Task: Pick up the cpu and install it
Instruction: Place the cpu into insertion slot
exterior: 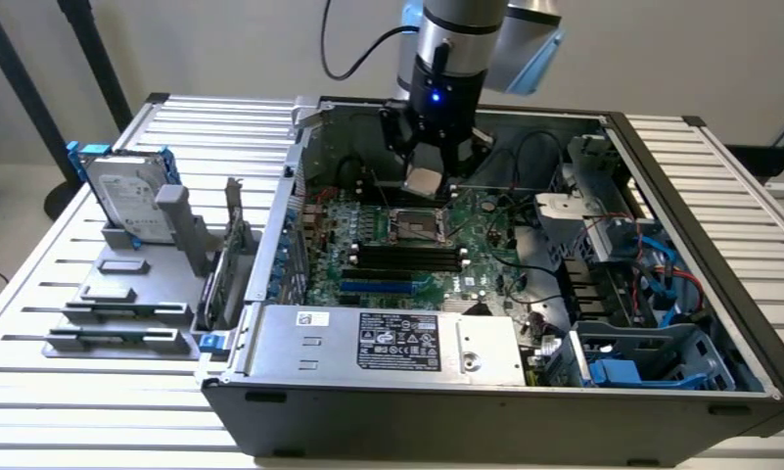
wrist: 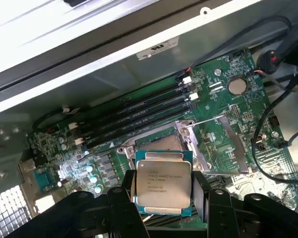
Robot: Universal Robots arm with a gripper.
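As it hangs above the open socket (wrist: 158,142), the cpu (wrist: 163,184) sits clamped between the jaws.

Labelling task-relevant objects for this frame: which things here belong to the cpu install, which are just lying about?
In the job:
cpu, held in the gripper
socket on the motherboard

Lying about:
hard drive outside the case
memory slots
power supply
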